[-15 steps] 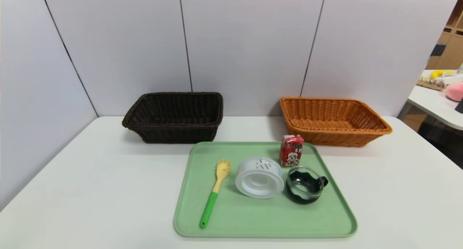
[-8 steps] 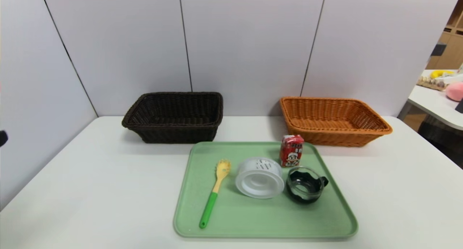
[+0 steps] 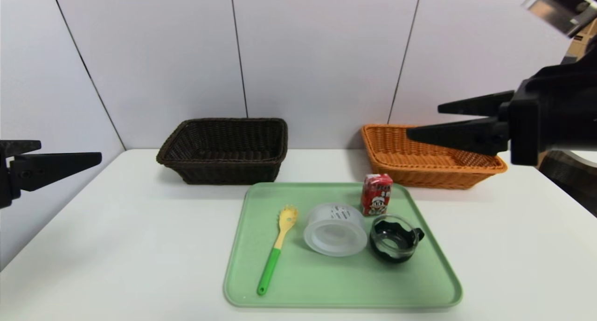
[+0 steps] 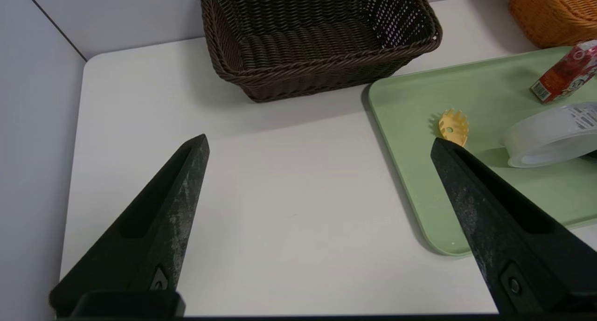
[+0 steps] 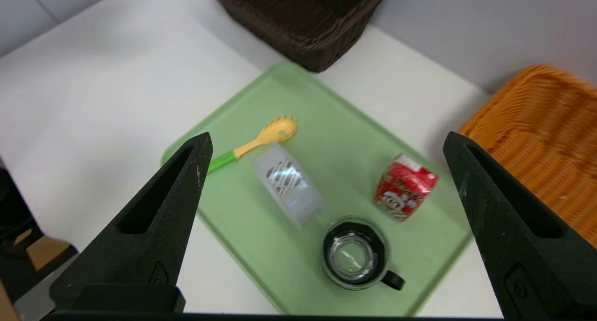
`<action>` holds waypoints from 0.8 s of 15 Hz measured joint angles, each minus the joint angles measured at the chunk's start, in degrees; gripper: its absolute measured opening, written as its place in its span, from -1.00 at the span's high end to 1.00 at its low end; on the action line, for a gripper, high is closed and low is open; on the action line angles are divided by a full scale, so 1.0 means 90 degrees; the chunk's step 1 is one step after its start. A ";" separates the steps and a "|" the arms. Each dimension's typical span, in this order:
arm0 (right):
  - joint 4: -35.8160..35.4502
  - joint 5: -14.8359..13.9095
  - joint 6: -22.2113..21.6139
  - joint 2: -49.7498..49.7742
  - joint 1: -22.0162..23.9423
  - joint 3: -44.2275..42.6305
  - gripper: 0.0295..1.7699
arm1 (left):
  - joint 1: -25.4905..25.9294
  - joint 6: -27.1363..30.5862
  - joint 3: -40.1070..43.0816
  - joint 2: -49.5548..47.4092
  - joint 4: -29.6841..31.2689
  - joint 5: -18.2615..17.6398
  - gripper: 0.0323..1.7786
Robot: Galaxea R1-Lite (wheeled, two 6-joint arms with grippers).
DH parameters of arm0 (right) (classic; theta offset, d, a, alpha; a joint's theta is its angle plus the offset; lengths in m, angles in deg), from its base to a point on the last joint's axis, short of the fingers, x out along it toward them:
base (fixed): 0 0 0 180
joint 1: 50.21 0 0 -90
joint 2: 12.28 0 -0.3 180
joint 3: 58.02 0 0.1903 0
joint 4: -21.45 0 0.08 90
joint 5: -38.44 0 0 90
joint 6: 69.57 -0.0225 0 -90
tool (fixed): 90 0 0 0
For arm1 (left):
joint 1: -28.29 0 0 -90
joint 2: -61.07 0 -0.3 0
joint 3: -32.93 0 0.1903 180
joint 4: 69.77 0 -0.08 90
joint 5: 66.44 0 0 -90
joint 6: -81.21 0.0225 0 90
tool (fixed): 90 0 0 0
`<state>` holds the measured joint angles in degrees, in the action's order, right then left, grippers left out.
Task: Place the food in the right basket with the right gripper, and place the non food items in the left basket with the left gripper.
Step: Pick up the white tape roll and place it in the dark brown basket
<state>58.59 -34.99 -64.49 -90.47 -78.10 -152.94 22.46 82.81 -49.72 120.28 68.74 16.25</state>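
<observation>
At the far left the left pincer (image 3: pixel 70 160) hangs above the bench (image 3: pixel 116 227), its jaws wide apart and holding nothing. Next comes the dark brown left basket (image 3: pixel 224 150), set against the back wall. On the green tray (image 3: pixel 326 283) lie the yellow fork with green handle (image 3: pixel 275 251), then the white round container (image 3: pixel 335 230) on its side, then the glass cup with black trim (image 3: pixel 394 239), just beside it. The red drink carton (image 3: pixel 376 194) stands upright at the tray's far edge, near the orange right basket (image 3: pixel 429 157). The right pincer (image 3: pixel 436 120) hovers high in front of that basket, jaws spread, empty. The carton looks smooth and fairly firm; I would pinch it gently across its flat sides. The cup seems fragile and slippery.
</observation>
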 joint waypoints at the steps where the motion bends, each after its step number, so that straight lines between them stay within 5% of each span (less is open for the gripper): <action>1: -0.0034 0.0049 0.0015 -0.0163 -0.0091 0.0111 -0.93 | -0.0209 -0.0050 0.0037 0.0058 0.0012 0.0123 -0.90; 5: -0.0913 0.0057 0.0061 -0.0646 -0.0367 0.0867 -0.93 | -0.0983 -0.0108 0.0371 0.0149 0.0079 0.0466 -0.90; 12: -0.1906 0.0446 0.0183 -0.0745 -0.0566 0.2129 -0.93 | -0.1108 -0.0272 0.0557 0.0144 0.0202 0.0466 -0.90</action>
<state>41.44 -30.98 -62.85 -97.18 -83.20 -133.78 12.48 80.36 -44.71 121.57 70.56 20.45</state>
